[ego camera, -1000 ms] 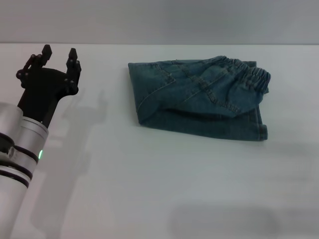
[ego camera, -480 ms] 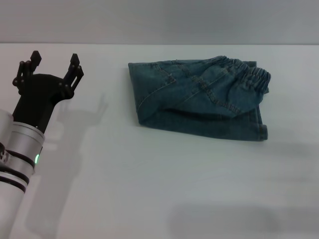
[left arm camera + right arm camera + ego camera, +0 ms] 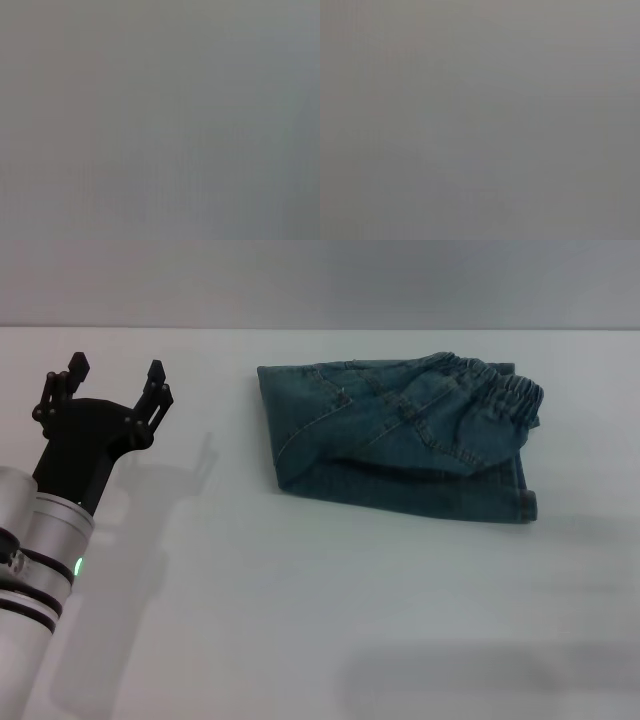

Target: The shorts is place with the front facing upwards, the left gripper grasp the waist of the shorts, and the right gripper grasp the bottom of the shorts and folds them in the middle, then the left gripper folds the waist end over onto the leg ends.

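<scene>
The blue denim shorts [image 3: 395, 435] lie folded into a compact bundle at the back middle of the white table. Their puckered elastic waist [image 3: 505, 395] rests on top at the bundle's right end, over the leg ends [image 3: 525, 502], whose stitched hem shows at the lower right corner. My left gripper [image 3: 114, 375] is at the far left, well apart from the shorts, its black prongs spread open and empty. The right gripper is out of view. Both wrist views show only plain grey.
The white table [image 3: 320, 620] stretches around the shorts, with its far edge against a grey wall [image 3: 320, 280]. A faint shadow lies on the table at the lower right.
The left gripper has drawn back slightly toward the left and its prongs have spread wider. The shorts have not moved.
</scene>
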### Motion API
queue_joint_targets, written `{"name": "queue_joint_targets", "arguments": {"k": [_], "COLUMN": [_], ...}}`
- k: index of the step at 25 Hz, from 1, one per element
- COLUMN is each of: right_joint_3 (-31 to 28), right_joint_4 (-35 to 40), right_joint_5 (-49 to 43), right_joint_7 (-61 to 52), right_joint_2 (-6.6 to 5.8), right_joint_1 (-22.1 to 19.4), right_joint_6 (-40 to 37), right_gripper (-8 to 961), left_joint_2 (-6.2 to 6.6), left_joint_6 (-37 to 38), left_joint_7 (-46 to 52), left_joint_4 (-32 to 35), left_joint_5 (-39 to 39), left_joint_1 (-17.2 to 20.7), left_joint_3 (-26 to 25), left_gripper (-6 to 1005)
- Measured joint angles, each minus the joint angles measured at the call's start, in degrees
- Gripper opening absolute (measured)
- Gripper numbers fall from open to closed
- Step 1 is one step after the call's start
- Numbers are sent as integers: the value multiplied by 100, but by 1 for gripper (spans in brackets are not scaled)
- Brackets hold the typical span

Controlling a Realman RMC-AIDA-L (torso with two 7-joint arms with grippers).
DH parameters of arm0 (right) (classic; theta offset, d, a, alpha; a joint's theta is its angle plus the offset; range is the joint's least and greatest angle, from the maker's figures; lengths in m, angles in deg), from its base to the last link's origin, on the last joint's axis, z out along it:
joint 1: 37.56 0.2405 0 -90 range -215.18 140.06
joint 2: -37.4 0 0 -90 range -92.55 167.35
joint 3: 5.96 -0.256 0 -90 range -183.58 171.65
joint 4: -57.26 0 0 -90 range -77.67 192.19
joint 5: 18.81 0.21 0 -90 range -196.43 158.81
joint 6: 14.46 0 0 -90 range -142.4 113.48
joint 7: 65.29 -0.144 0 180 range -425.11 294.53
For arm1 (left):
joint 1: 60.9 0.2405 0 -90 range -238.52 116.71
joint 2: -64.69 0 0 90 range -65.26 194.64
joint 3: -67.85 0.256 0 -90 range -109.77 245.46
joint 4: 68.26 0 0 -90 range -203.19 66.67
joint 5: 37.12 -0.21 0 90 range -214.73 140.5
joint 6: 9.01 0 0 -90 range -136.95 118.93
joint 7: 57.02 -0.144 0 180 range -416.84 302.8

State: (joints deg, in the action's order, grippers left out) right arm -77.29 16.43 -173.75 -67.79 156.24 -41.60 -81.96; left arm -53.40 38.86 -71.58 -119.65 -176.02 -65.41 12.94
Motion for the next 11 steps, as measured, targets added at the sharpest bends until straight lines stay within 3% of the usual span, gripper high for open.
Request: {"name": "queue_joint_targets", "arguments": {"k": [11], "right_joint_3": [31], "right_joint_4": [102], "right_joint_5": [0], "right_joint_7": [-17], "right_joint_2": [-2], "right_joint_1": [112], "right_joint_6": [-7], "right_gripper": [777], "left_joint_2": [-3], "left_joint_6": [100], "left_joint_7": [-10], "left_joint_4": [8], "left_joint_5": [15], "left_joint_1": [42], "left_joint_3": [6], "left_gripper": [844]}}
